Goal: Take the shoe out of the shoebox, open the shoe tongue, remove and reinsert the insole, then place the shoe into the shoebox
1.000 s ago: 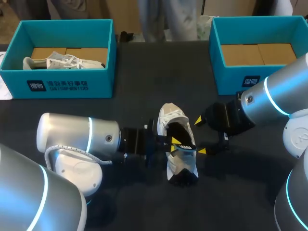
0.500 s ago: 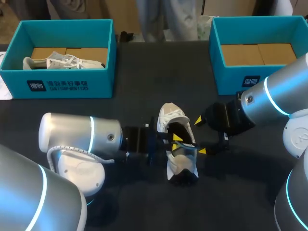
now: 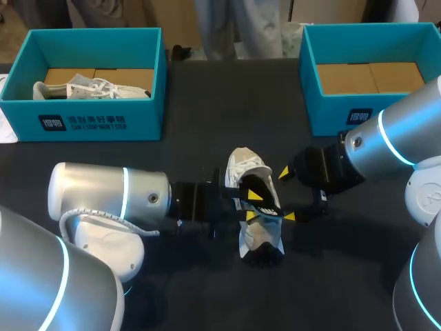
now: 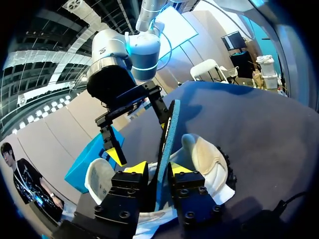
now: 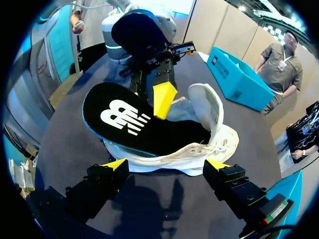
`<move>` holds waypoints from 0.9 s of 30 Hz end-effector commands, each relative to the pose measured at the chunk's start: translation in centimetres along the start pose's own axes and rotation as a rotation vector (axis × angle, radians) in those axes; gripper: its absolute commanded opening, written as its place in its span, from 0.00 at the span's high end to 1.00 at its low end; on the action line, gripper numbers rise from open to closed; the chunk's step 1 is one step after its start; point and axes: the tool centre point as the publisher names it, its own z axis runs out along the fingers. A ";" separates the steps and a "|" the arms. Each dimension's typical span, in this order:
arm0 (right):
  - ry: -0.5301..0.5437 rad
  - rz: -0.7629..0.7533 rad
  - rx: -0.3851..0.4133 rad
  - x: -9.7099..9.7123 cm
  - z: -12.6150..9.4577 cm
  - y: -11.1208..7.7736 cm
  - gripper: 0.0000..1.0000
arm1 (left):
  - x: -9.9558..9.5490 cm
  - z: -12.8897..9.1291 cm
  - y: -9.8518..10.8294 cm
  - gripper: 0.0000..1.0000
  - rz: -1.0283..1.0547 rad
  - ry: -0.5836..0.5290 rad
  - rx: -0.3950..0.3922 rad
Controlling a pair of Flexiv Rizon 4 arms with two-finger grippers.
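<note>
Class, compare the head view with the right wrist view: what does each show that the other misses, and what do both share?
Only the head view: a second white shoe lying inside the left teal cardboard shoebox, and the bare brown floor of the right teal cardboard shoebox. Only the right wrist view: the full white logo on top of the flat black insole. Both: the white mesh sneaker on the dark table, the insole pinched in the left hand, and the right hand open beside the sneaker.
</note>
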 end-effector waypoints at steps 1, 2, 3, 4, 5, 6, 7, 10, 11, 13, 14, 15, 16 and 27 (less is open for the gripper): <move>-0.002 0.000 0.002 0.1 0.0 0.0 0.00 | 0.4 -0.1 0.3 1.00 -0.004 0.006 0.006; -0.002 0.000 0.002 0.1 0.0 0.0 0.00 | 0.5 0.0 0.3 1.00 -0.004 0.008 0.006; -0.002 0.000 0.002 0.1 0.0 0.0 0.00 | 0.5 0.1 0.4 1.00 -0.004 0.010 0.006; -0.002 0.000 0.002 0.1 0.0 0.0 0.00 | 0.5 0.2 0.6 1.00 -0.001 0.018 0.004; -0.002 0.000 0.002 0.1 0.0 0.0 0.00 | 0.5 0.3 0.7 1.00 0.000 0.019 0.004; -0.002 0.000 0.002 0.1 0.0 0.0 0.00 | 0.4 0.3 1.0 1.00 0.004 0.022 0.000; -0.002 0.000 0.002 0.1 0.0 0.0 0.00 | 0.4 0.4 1.3 1.00 0.005 0.024 -0.002; -0.002 0.000 0.002 0.1 0.0 0.0 0.00 | 0.1 0.4 1.9 1.00 0.020 0.031 -0.014; -0.002 0.000 0.002 0.1 0.0 0.0 0.00 | 0.0 0.4 2.1 1.00 0.024 0.035 -0.018; -0.002 0.000 0.002 0.1 0.0 0.0 0.00 | -0.2 0.4 2.6 1.00 0.035 0.042 -0.025; -0.002 0.000 0.002 0.1 0.0 0.0 0.00 | -0.3 0.4 2.9 1.00 0.037 0.044 -0.027; -0.002 0.000 0.002 0.1 0.0 0.0 0.00 | -0.3 0.4 3.1 1.00 0.037 0.046 -0.029; -0.002 0.000 0.002 0.1 0.0 0.0 0.00 | -0.4 0.4 3.2 1.00 0.037 0.048 -0.030; -0.002 0.000 0.002 0.1 0.0 0.0 0.00 | -0.2 -0.2 1.4 0.73 0.044 0.024 0.001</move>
